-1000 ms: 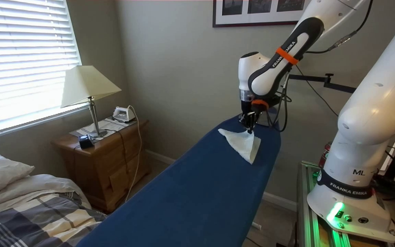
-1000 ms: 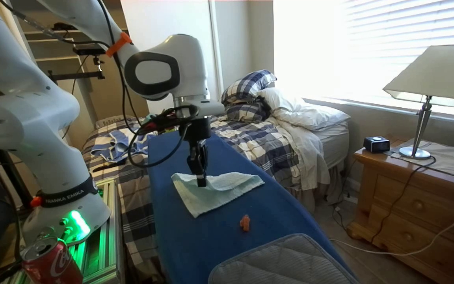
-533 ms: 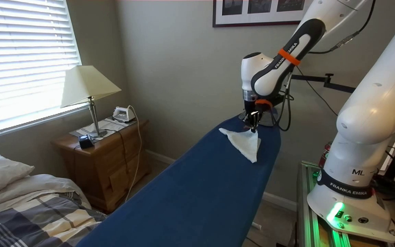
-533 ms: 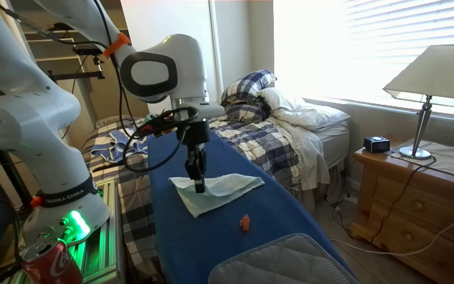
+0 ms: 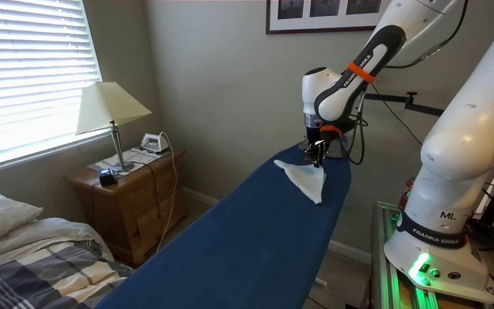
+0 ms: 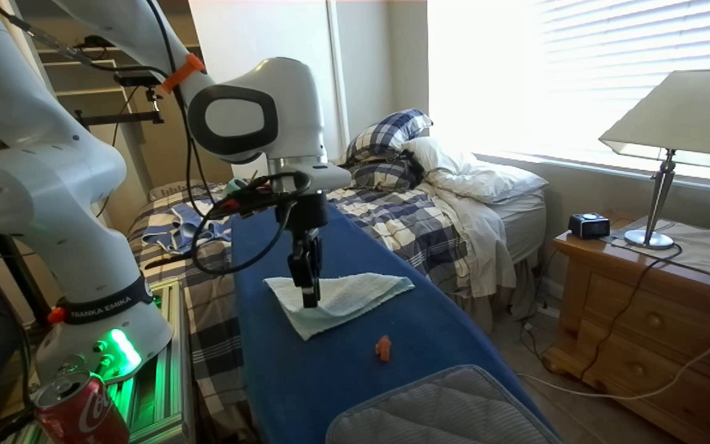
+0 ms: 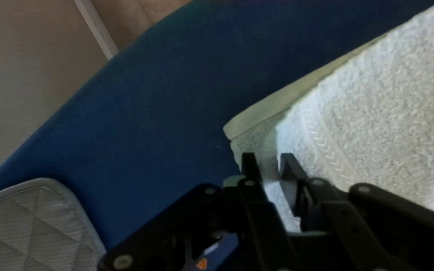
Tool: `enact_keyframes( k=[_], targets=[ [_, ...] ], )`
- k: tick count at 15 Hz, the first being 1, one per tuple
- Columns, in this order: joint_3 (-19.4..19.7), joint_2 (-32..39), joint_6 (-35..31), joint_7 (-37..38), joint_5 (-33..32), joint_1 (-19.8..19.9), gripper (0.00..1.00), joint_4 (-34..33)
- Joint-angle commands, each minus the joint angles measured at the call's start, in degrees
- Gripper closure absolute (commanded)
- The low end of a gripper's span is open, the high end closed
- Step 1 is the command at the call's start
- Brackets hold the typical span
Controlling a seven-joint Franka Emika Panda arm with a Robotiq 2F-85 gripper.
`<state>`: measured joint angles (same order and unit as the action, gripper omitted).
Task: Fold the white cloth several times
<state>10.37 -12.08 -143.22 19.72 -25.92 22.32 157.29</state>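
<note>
Currently, the white terry cloth [image 7: 382,105] lies folded over itself near the rounded end of the bench [image 5: 230,249], closer to the robot-side edge. Over it the fingers [image 7: 249,167] stand narrow — cloth shows between them, but whether they pinch it I cannot tell. Past the cloth, toward that end, lie a small orange piece [image 6: 383,348] and a quilted grey pad [image 6: 441,407].
</note>
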Motion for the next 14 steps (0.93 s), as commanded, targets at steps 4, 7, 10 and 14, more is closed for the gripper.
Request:
enact_keyframes(
  k=[4,7,10,14],
  targets=[
    [-0.34,-1.44,-0.90,-0.47,-0.58,-0.62,0.24,-0.13],
    [-1.01,-2.31,-1.36,-1.09,2.69,-2.64,0.03,0.02],
    [-2.14,-2.94,0.38,-1.74,8.48,-6.07,0.00,0.09],
    [-4.08,-2.60,3.69,-0.12,17.02,-9.92,0.00,-0.21]
  ],
)
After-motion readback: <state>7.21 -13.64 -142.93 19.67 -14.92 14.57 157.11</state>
